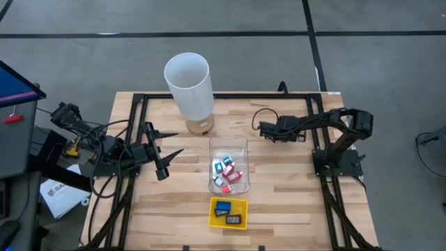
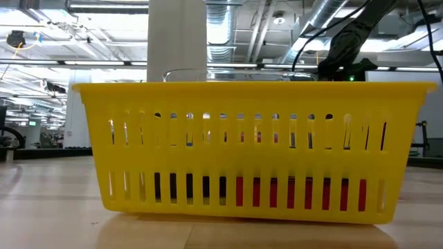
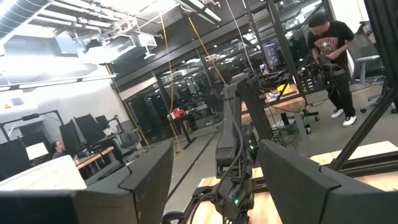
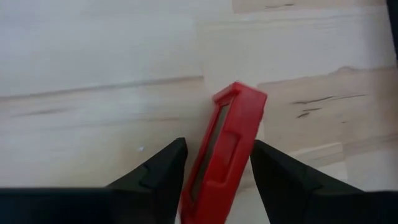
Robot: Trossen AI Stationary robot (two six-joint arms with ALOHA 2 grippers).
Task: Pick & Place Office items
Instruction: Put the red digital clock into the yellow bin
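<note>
A small red blocky office item (image 4: 229, 149) lies on the wooden table. My right gripper (image 4: 217, 162) is tipped down over it with one finger on each side of it. In the high view this gripper (image 1: 263, 130) is right of the clear bin's far end. The clear bin (image 1: 240, 142) holds several small red, blue and white items (image 1: 227, 171). The yellow tray (image 1: 216, 222) holds a blue piece and a black one. My left gripper (image 1: 164, 150) hangs open above the table, left of the bin, with nothing in it. My right gripper comes at the red item from above on a slant, its fingers (image 4: 163, 169) lying along the item's two long sides (image 4: 249, 134). The item rests on the table. Whether the fingers touch it, I cannot tell.
A tall white cylinder (image 1: 188, 85) stands at the far side, beyond the bin. A black frame (image 1: 139, 104) runs round the tabletop. In the low view the yellow tray (image 2: 249, 152) fills the foreground. A person (image 3: 329, 56) stands in the room beyond.
</note>
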